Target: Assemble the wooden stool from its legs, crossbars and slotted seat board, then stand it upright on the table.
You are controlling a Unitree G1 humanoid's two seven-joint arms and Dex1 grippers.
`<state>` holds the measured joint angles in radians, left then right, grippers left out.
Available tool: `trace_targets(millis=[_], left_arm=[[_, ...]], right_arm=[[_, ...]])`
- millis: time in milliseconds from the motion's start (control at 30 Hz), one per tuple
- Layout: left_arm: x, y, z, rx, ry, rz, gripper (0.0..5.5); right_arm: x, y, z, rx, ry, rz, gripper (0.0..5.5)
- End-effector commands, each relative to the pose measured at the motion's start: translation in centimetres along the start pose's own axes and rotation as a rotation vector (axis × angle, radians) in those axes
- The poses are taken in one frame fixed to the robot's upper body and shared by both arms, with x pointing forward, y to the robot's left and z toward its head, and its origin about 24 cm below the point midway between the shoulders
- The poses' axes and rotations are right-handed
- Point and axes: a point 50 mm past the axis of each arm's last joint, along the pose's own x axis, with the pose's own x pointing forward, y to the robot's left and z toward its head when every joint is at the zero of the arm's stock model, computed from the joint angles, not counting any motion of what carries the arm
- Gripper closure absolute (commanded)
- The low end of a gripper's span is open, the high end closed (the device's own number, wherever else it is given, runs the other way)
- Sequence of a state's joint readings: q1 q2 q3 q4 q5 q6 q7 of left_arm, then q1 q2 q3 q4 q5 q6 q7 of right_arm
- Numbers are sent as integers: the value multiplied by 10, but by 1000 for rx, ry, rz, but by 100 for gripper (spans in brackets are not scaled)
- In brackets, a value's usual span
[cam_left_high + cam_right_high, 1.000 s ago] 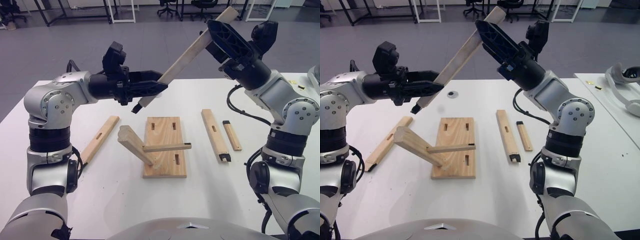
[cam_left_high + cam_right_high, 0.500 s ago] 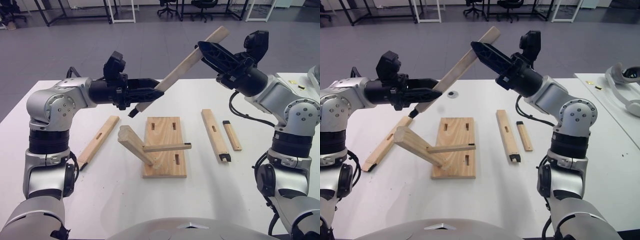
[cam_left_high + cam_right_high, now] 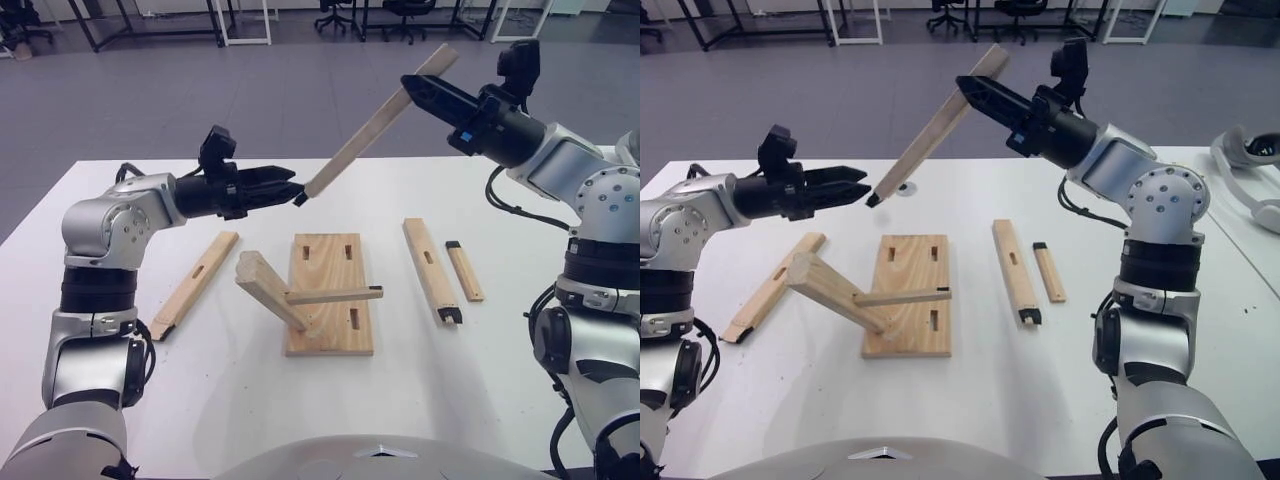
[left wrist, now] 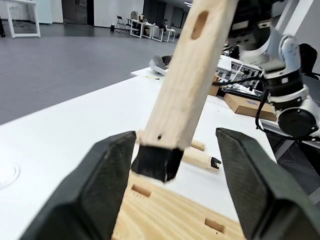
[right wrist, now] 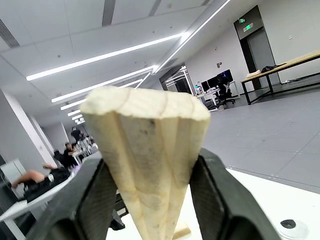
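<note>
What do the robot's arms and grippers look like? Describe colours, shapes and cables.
The left arm and right arm have rounded silver-grey shells, black joint bands and bolted round caps. Black cables loop beside the joints. The left gripper and right gripper are matte black, each with two long tapered fingers.

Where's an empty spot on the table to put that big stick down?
Bare table lies in front of the seat board, near the robot, and between the short crossbar and the right edge. The middle is crowded: board, a leg either side, crossbar.
</note>
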<state>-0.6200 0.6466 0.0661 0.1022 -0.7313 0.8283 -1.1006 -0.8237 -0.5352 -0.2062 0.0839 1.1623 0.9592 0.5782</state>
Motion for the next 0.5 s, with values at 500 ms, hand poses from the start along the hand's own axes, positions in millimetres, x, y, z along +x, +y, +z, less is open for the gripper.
trace_targets(millis=[500], left_arm=[[-73, -1, -33, -73, -245, 309, 256]], right_arm=[[-79, 26, -47, -197, 345, 194, 343]])
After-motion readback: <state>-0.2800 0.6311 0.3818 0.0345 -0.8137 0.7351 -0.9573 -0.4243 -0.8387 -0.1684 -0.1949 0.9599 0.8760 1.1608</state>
